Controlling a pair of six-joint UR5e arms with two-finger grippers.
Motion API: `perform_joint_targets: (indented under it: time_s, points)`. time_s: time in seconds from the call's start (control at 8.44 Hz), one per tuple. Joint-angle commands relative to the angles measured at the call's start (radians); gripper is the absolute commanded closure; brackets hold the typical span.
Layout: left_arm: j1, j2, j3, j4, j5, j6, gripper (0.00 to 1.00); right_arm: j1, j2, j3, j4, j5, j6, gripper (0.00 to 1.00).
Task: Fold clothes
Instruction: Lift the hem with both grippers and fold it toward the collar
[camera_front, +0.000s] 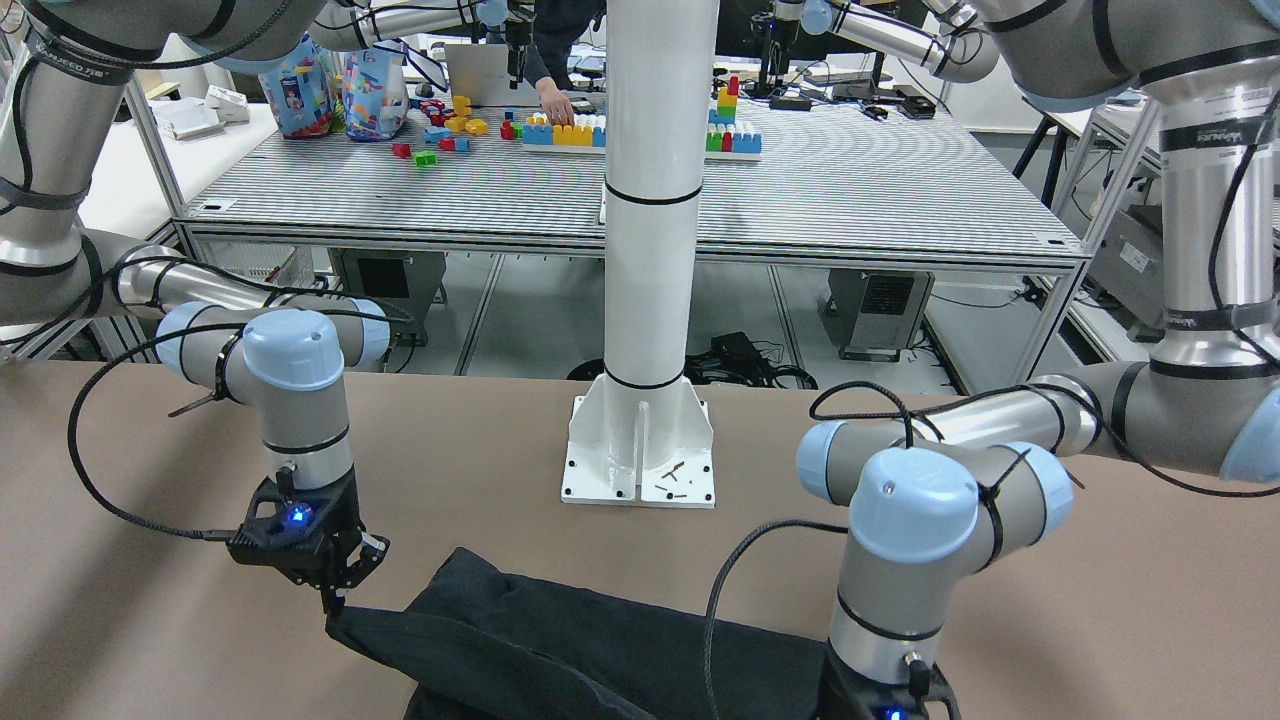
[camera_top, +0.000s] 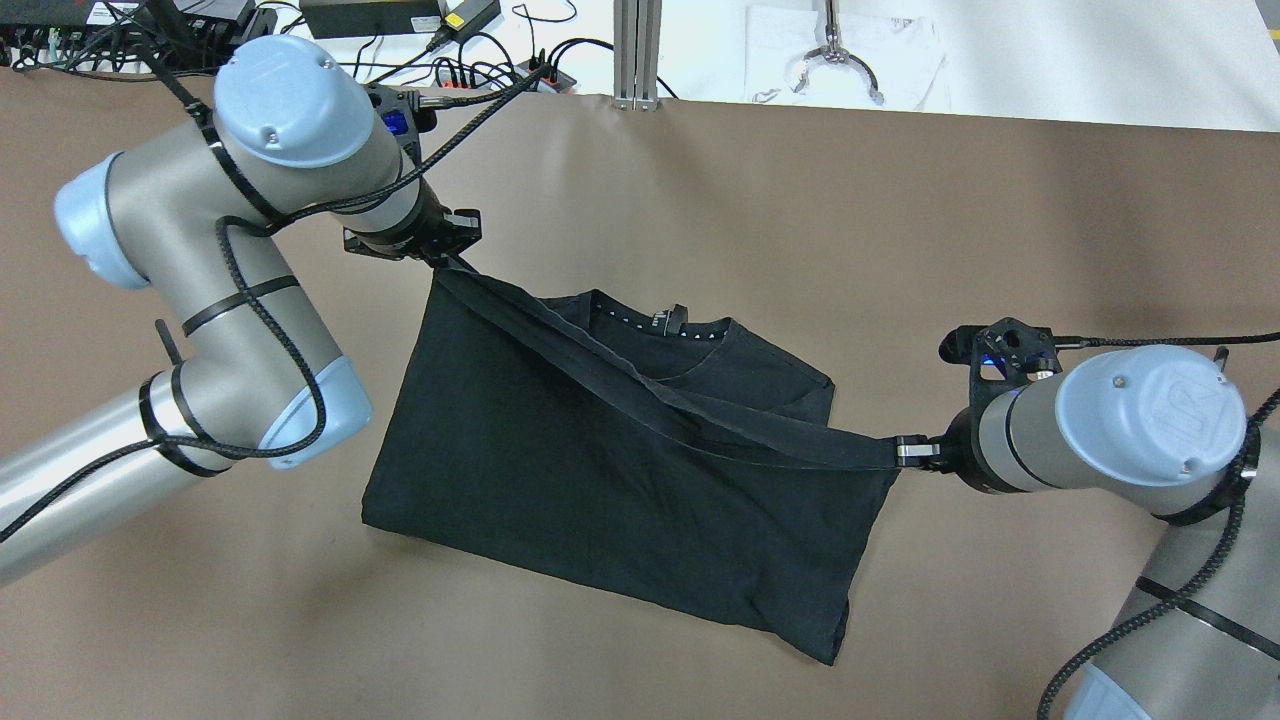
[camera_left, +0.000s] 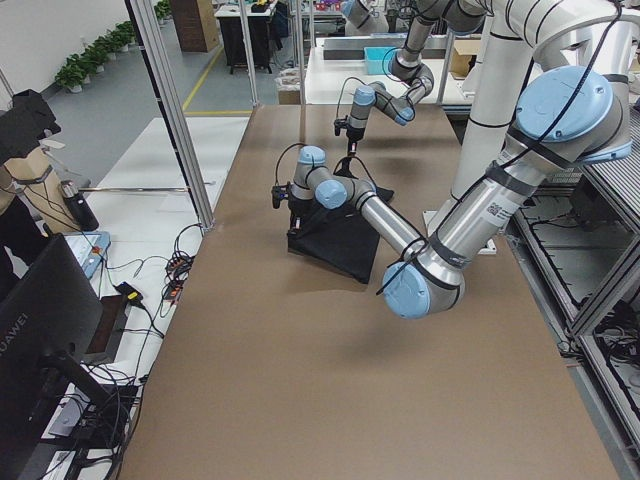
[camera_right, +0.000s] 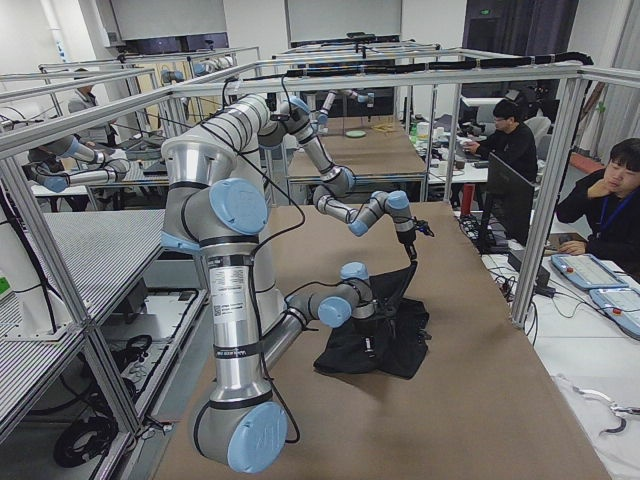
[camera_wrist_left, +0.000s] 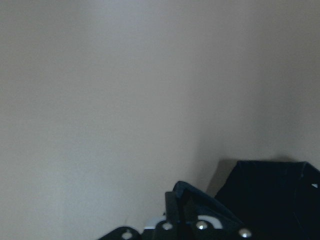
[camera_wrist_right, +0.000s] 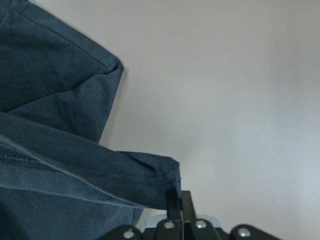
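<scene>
Left to right across the overhead view: at far left, the left arm (camera_top: 200, 300), bent over the brown table (camera_top: 760, 190). Just beside its wrist, the left gripper (camera_top: 447, 255), pressed together on one corner of the black garment (camera_top: 600, 500) and holding that corner off the surface. Backed only dimly by the left wrist camera, with a dark fold seemingly caught in the pinch against a blurred table. Mid-frame, the garment itself, spread on the table between both arms, lower body lifted by its hem, neckline (camera_top: 660, 325) and label turned toward the far edge. Over it, a taut hemmed edge (camera_top: 650, 400), stretched diagonally from upper left to lower right and lifted above the cloth beneath. At that edge's right end, the right gripper (camera_top: 905, 452), likewise clamped tight on the hem's other corner. Shown sharply in the right wrist view, with the fold nipped at the tip and more of the cloth lying flat beyond. At far right, the right arm (camera_top: 1150, 430), angled in from the near corner. From the front-facing camera, the white pillar (camera_front: 650, 250) and its base plate (camera_front: 640, 455), standing apart from the garment on the robot's side.
</scene>
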Motion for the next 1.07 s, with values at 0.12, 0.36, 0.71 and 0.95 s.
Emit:
perform_joint_targets:
  time_s: [0.12, 0.36, 0.71, 0.95]
  points:
    - [0.003, -0.005, 0.174, -0.151, 0.005, 0.044, 0.71, -0.002, 0.039, -0.163, 0.066, -0.004, -0.012, 0.88]
    - [-0.006, 0.012, 0.146, -0.270, -0.012, 0.098, 0.00, 0.002, 0.052, -0.124, 0.079, 0.010, -0.012, 0.06]
    - [-0.003, 0.129, -0.037, -0.272, -0.053, 0.112, 0.00, 0.013, 0.050, -0.067, 0.081, 0.090, -0.039, 0.05]
    - [0.020, 0.287, -0.253, -0.277, -0.072, 0.091, 0.00, 0.009, 0.052, -0.061, 0.081, 0.082, -0.084, 0.05]
